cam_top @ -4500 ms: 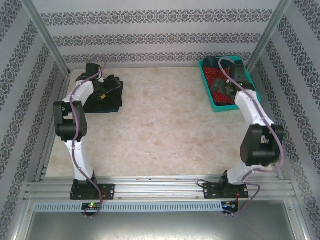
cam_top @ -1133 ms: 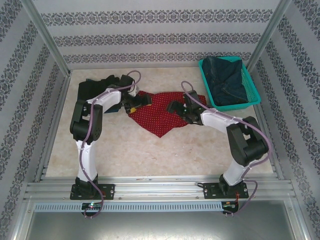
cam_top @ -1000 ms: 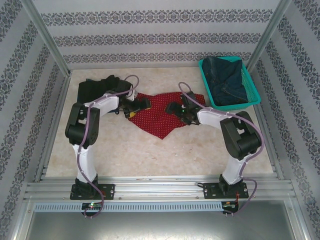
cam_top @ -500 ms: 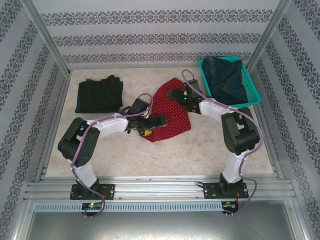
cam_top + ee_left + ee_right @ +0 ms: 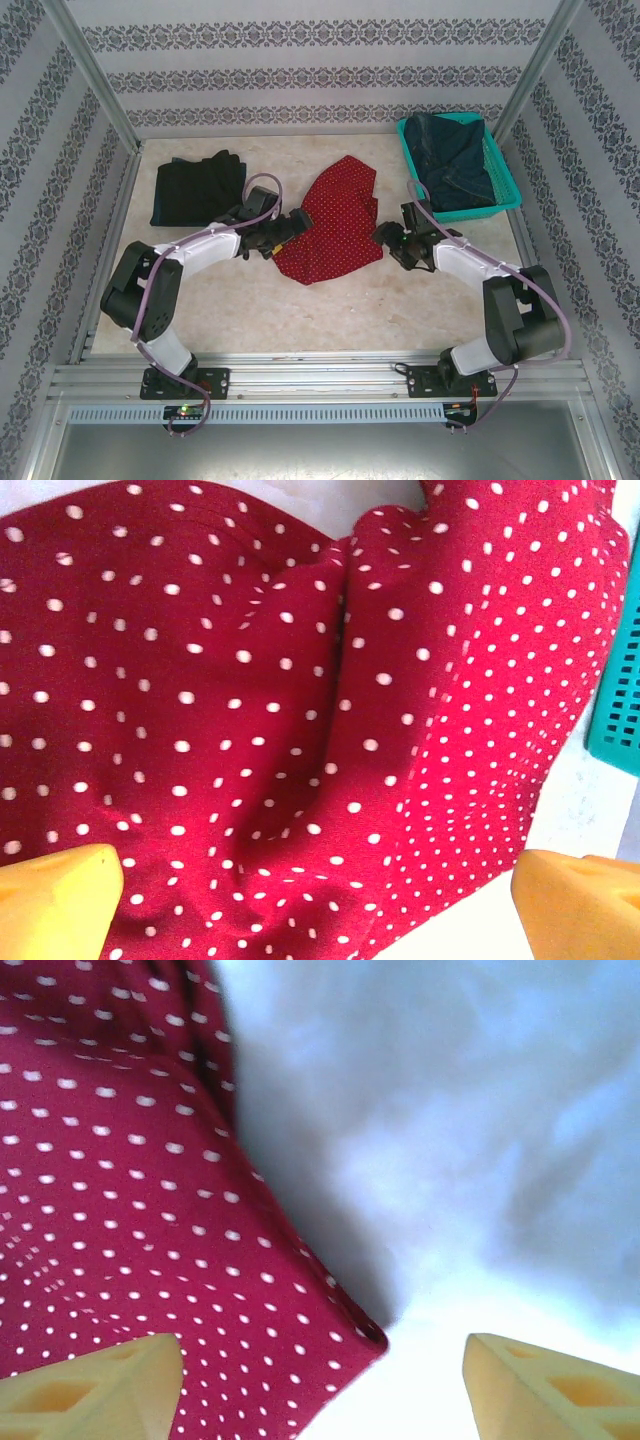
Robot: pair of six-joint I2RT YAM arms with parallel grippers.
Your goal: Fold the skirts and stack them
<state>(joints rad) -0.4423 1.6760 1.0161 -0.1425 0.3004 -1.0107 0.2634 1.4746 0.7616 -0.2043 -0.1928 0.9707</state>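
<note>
While the left fingers [image 5: 55, 900] stand wide apart and empty, only their yellow tips show, cut by the frame, over the red dotted skirt [image 5: 335, 225] in the middle of the bench [image 5: 300, 300]. The right fingers [image 5: 90, 1385] are also spread, at the skirt's right corner; whether they touch it I cannot tell. A black skirt [image 5: 198, 190] lies rear left; a denim skirt [image 5: 450, 160] fills the teal basket [image 5: 470, 212].

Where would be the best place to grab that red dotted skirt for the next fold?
Probably the free corner of the red dotted skirt on its right edge, approached from the right. It lies as a thin point flat on the bare table, with no cloth beyond it, and the right gripper has its fingers open either side.
</note>
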